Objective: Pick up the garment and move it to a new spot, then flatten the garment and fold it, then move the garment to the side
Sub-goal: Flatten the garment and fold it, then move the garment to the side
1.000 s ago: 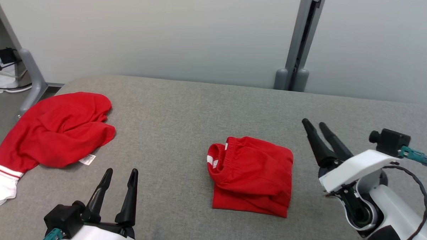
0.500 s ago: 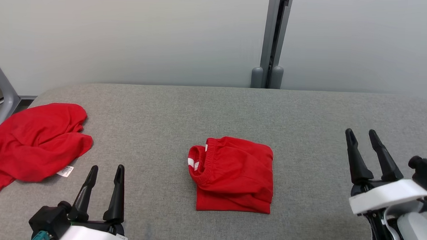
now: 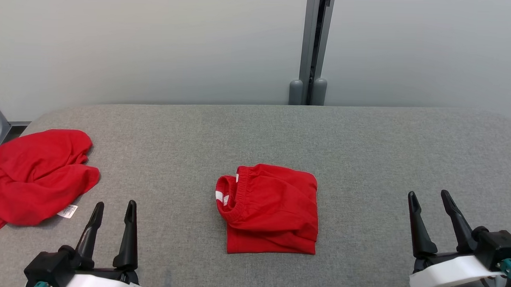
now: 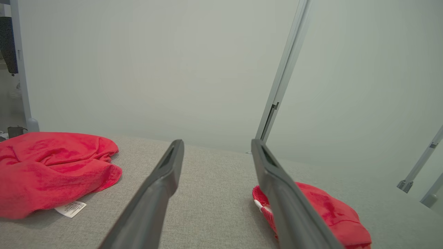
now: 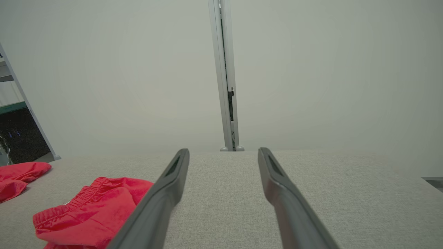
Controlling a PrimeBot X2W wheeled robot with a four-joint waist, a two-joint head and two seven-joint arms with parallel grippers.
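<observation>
Grip the folded red shorts [image 3: 272, 210] at both side edges with the left tool [image 3: 115, 203] and right tool [image 3: 428, 193], both spread wide and holding nothing. Lift together, low and slow, so no fold slips. Lies mid grey worktop [image 3: 366, 143], well apart from both tools. Looks neat and square, stretchy waistband with white stripes turned left. Steer clear of the crumpled red garment [image 3: 29, 174] at far left.

A grey post [image 3: 308, 47] rises against the pale wall [image 3: 136, 41] behind the grey table [image 3: 366, 143].
</observation>
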